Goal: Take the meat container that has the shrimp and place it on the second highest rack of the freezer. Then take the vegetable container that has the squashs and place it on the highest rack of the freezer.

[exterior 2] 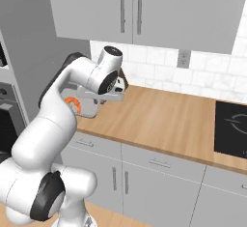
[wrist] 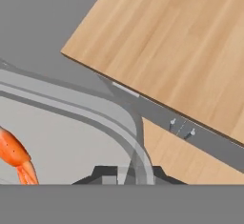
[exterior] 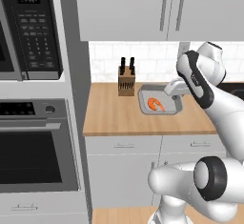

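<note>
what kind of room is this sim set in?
A home-style kitchen, rendered. Signs: a built-in oven with a microwave above it, a wooden counter carrying a knife block, and a black cooktop to the right of grey wall cabinets.

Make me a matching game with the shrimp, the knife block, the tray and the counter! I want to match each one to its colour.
Things:
1. shrimp
2. knife block
3. tray
4. counter

Colours:
A. light grey
B. pale wood
C. orange-red
D. brown with black handles on top

Pairs: 1-C, 2-D, 3-A, 4-B
</note>
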